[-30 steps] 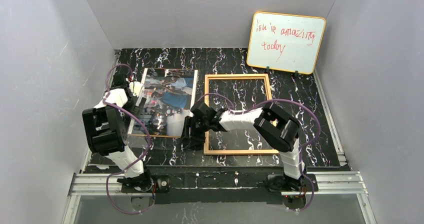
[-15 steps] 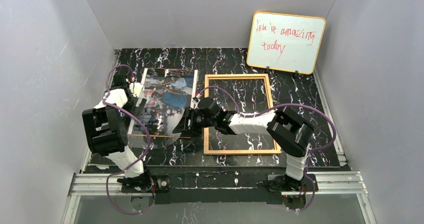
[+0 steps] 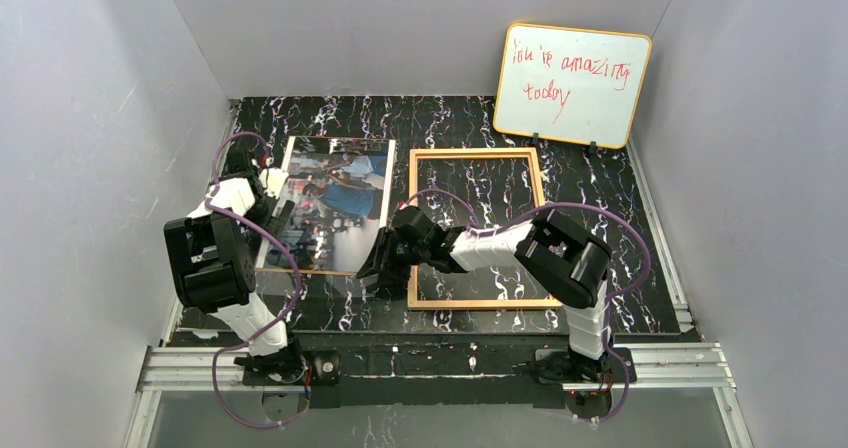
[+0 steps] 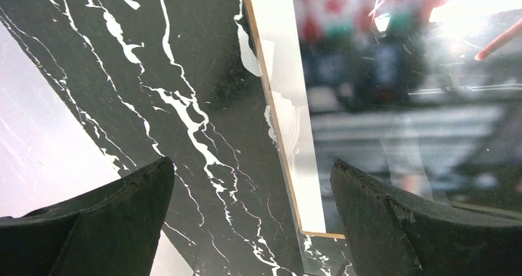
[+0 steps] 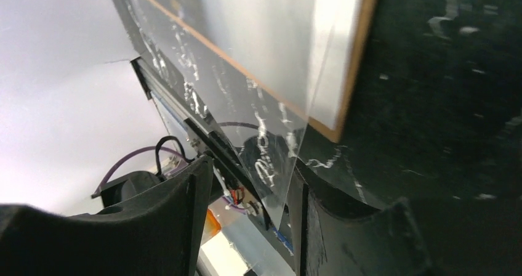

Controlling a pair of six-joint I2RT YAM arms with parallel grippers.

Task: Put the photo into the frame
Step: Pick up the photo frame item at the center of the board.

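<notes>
The photo (image 3: pixel 335 193) lies face up on the brown back panel (image 3: pixel 310 271) at the left of the table. A clear pane (image 5: pixel 271 134) lies over it, its near corner sticking out past the panel. The empty orange wooden frame (image 3: pixel 475 152) lies flat to the right. My right gripper (image 3: pixel 372 268) is at the pane's near right corner. In the right wrist view the right gripper (image 5: pixel 249 220) stands open, the pane's corner between its fingers with gaps on both sides. My left gripper (image 4: pixel 252 183) is wide open over the panel's left edge, with the photo (image 4: pixel 400 73) under its right finger.
A whiteboard (image 3: pixel 572 83) with red handwriting leans on the back wall at the right. Grey walls close in the black marbled table (image 3: pixel 600 198) on three sides. A metal rail (image 3: pixel 440 360) with the arm bases runs along the near edge.
My right gripper's jaws have narrowed around the pane's corner. The right arm has shifted only a little, staying at the pane's corner. The left arm has not moved.
</notes>
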